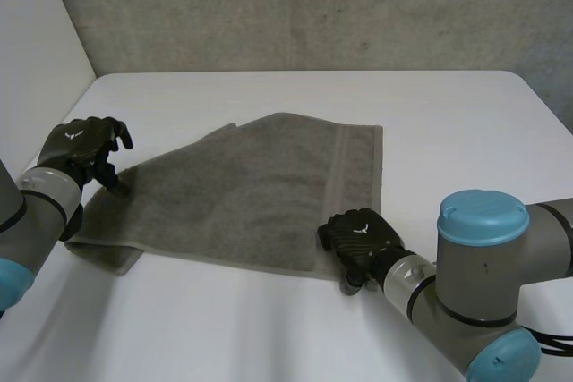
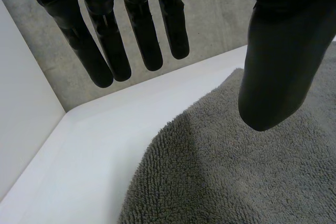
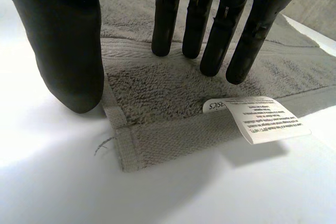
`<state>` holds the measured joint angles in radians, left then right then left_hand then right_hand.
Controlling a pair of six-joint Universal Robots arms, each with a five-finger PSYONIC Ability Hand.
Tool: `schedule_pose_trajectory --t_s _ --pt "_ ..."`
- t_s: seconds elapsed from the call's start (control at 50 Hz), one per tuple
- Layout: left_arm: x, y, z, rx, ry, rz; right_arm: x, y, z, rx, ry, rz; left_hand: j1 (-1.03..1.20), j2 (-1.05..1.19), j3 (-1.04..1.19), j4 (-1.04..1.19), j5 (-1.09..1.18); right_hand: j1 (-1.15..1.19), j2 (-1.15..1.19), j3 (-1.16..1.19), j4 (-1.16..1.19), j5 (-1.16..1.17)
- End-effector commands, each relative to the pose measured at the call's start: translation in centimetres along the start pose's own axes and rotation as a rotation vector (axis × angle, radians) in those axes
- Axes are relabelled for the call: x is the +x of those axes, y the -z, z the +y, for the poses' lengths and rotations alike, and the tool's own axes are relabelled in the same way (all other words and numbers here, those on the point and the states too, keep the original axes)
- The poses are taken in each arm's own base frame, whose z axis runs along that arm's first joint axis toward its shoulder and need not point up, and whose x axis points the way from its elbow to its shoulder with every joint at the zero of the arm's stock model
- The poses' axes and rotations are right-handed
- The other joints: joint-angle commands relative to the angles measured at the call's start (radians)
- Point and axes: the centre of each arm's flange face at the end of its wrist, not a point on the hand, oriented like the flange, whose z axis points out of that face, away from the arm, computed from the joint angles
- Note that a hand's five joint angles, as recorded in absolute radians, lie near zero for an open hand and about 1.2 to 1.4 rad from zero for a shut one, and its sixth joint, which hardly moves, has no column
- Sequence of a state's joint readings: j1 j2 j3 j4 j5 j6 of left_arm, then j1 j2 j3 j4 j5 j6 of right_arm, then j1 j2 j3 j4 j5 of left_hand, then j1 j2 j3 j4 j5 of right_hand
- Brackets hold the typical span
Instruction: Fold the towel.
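Note:
A grey towel lies mostly flat across the middle of the white table, its left end rumpled and doubled over. My left hand hovers over that left end, open. In the left wrist view its straight fingers and thumb stand apart above the towel's edge, holding nothing. My right hand is at the towel's near right corner. In the right wrist view that hand is open, and the hemmed corner with a white care label lies flat below its thumb and fingers.
A grey concrete wall runs behind the table and a white wall stands at its left. Bare tabletop lies in front of the towel and to its right.

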<state>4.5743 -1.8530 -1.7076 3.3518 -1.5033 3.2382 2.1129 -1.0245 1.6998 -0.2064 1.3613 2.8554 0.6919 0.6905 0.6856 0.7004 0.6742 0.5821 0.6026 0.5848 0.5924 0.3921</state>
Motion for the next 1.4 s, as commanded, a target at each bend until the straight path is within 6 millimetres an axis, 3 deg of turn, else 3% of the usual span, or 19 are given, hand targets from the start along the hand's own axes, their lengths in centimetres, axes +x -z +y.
schedule_pose_trajectory --t_s 0.02,0.62,0.98,1.04,1.08,1.18,1.22,1.28,1.4 --pt "0.1 0.1 0.1 -0.004 0.000 0.002 0.3 -0.2 -0.1 0.004 0.007 0.012 -0.103 -0.101 -0.096 -0.111 -0.259 0.020 -0.001 0.017 0.009 0.035" --pt "0.1 0.1 0.1 -0.004 0.000 0.002 1.2 -0.9 -1.1 0.035 0.034 0.037 -0.103 -0.101 -0.096 -0.111 -0.259 0.108 0.087 0.105 0.097 0.123" --pt "0.0 0.1 0.1 -0.004 0.000 0.000 0.9 -1.1 -0.7 0.015 0.057 0.018 -0.103 -0.101 -0.096 -0.111 -0.259 0.483 0.463 0.480 0.473 0.499" --pt "0.0 0.1 0.1 -0.004 0.000 0.000 1.0 -1.1 -0.7 0.016 0.054 0.020 -0.103 -0.101 -0.096 -0.111 -0.259 0.811 0.790 0.808 0.800 0.826" --pt "0.0 0.1 0.1 -0.004 0.000 0.000 1.1 -1.1 -0.8 0.019 0.056 0.027 -0.103 -0.101 -0.096 -0.111 -0.259 0.814 0.794 0.811 0.804 0.830" --pt "0.0 0.1 0.1 -0.003 0.000 0.000 2.2 -1.0 -1.2 0.029 0.045 0.074 -0.103 -0.101 -0.096 -0.111 -0.259 0.814 0.794 0.811 0.804 0.830" --pt "0.0 0.1 0.1 -0.003 0.000 0.000 4.6 -0.7 -1.5 0.029 0.022 0.175 -0.103 -0.101 -0.096 -0.111 -0.259 0.814 0.794 0.811 0.804 0.830" --pt "0.0 0.1 0.1 -0.003 0.000 0.000 6.2 -0.7 -1.8 0.035 0.018 0.264 -0.103 -0.101 -0.096 -0.111 -0.259 0.814 0.794 0.811 0.804 0.830" --pt "0.1 0.1 0.1 -0.003 0.000 0.002 6.0 -0.6 -1.6 0.024 0.024 0.249 -0.103 -0.101 -0.096 -0.111 -0.259 0.814 0.794 0.811 0.804 0.830"
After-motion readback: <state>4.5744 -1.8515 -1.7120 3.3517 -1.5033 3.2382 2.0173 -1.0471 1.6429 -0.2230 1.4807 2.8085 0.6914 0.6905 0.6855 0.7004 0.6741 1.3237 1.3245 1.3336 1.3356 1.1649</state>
